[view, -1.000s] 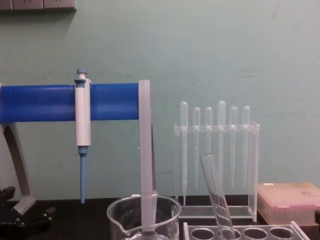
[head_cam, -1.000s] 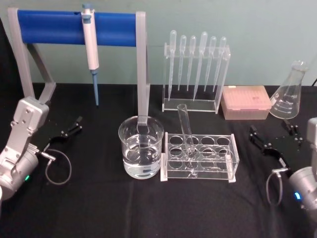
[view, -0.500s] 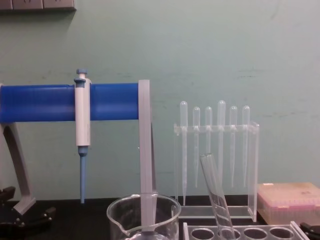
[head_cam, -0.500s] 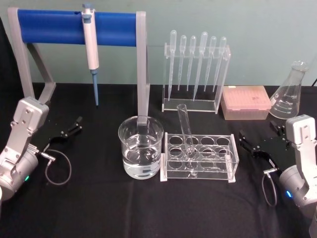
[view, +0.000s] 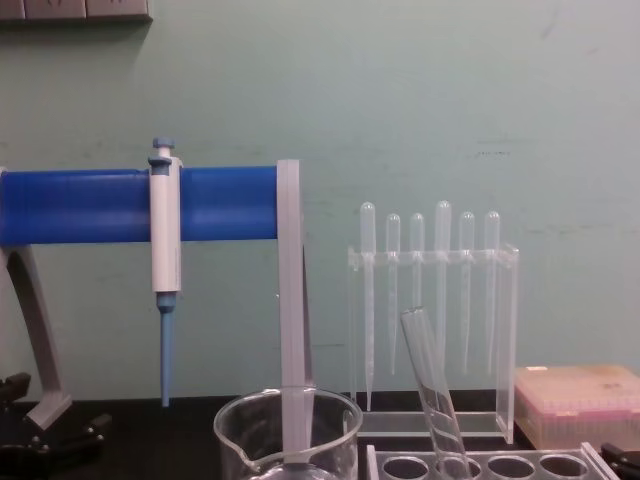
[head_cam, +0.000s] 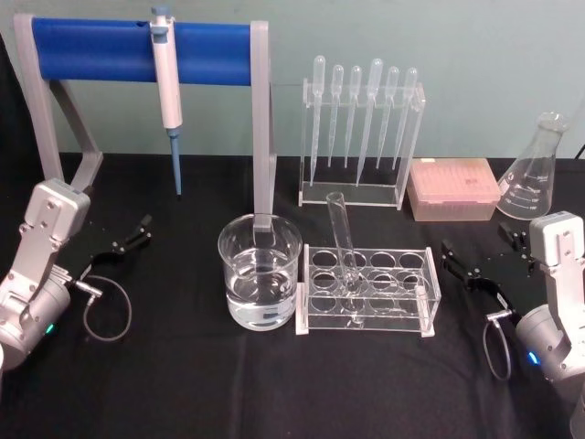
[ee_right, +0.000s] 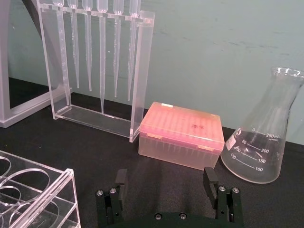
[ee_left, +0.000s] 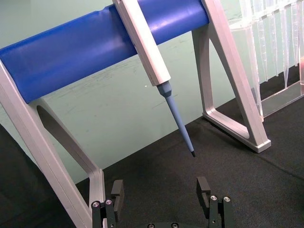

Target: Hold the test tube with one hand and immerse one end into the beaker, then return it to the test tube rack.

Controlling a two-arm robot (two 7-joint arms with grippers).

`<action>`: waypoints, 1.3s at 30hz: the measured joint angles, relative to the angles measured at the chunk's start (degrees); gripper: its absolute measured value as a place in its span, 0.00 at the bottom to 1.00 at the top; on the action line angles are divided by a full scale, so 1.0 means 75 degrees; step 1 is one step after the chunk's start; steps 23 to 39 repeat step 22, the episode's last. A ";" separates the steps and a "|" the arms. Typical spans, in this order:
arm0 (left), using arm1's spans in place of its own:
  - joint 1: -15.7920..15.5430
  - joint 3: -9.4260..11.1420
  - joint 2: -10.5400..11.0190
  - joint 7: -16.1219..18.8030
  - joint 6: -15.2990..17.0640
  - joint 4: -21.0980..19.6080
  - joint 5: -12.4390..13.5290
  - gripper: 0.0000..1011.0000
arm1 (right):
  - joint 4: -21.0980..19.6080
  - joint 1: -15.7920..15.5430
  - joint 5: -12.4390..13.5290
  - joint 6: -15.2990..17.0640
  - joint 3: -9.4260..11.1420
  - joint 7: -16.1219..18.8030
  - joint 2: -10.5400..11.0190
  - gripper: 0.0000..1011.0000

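Note:
The test tube (head_cam: pixel 343 240) leans in a clear rack (head_cam: pixel 413 291) at the table's middle, its rim tilted to the back left; the chest view shows the test tube (view: pixel 431 385) too. The beaker (head_cam: pixel 260 272), part full of clear liquid, stands just left of the rack, and its rim (view: pixel 286 416) shows low in the chest view. My right gripper (head_cam: pixel 483 249) rests open on the black cloth right of the rack, nothing between its fingers (ee_right: pixel 121 177). My left gripper (head_cam: pixel 128 238) lies open at the far left, well away from the beaker.
A blue-tipped pipettor (head_cam: pixel 167 82) hangs from a blue bar stand (head_cam: pixel 91 50) at the back left. Behind the rack stands a holder of several plastic pipettes (head_cam: pixel 361 128). A pink tip box (head_cam: pixel 453 188) and a conical flask (head_cam: pixel 535 169) sit at the back right.
My right arm has swung in from the right edge toward the rack, its wrist now higher in the head view. The left arm, the tube and the beaker have not moved.

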 joint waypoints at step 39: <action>0.0000 0.0000 0.0000 0.0000 0.0000 0.0000 0.0000 0.99 | 0.0009 0.0000 0.0028 -0.0018 0.0007 0.0014 -0.0006 0.99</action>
